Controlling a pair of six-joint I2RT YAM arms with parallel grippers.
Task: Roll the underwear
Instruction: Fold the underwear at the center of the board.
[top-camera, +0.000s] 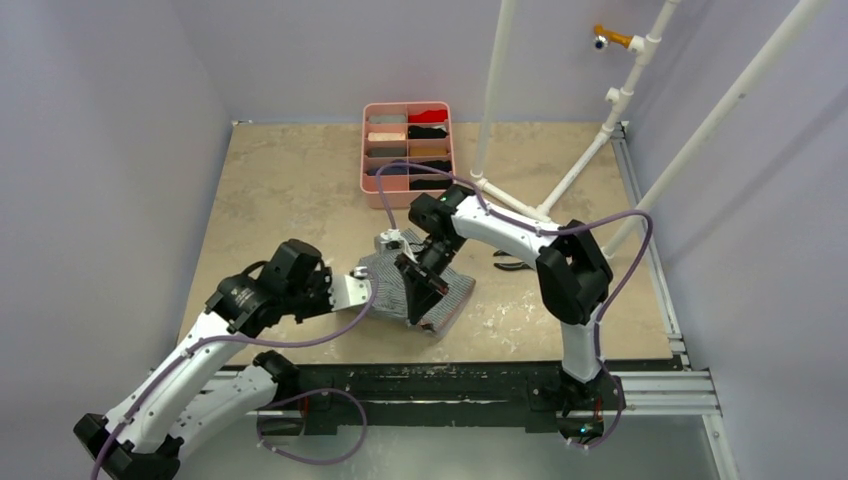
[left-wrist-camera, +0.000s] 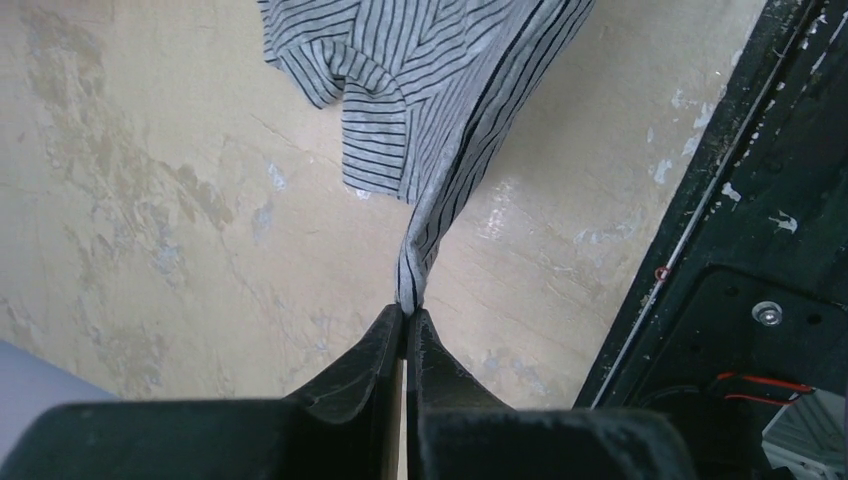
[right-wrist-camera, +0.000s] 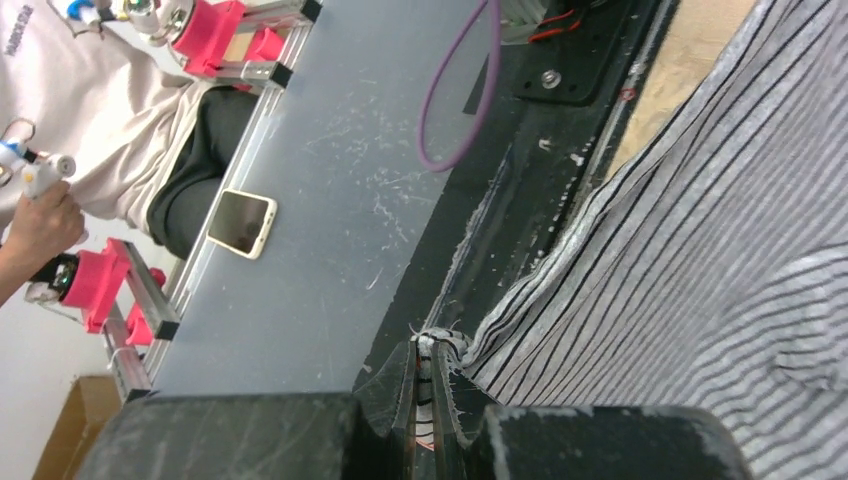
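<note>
The grey striped underwear (top-camera: 400, 280) is held just above the beige table near its front middle. My left gripper (top-camera: 360, 273) is shut on its left corner; the left wrist view shows the cloth (left-wrist-camera: 440, 110) pinched at the fingertips (left-wrist-camera: 408, 318) and stretched away from them. My right gripper (top-camera: 418, 312) is shut on the near right edge; the right wrist view shows the striped hem (right-wrist-camera: 640, 260) clamped between the fingers (right-wrist-camera: 430, 350). The black underwear is not in view as a loose garment.
A pink divided tray (top-camera: 372, 196) with rolled garments stands at the back middle. Black-handled pliers (top-camera: 510, 262) lie partly hidden under the right arm. White pipes (top-camera: 560, 190) rise at the back right. A black rail (top-camera: 440, 385) runs along the table's front edge.
</note>
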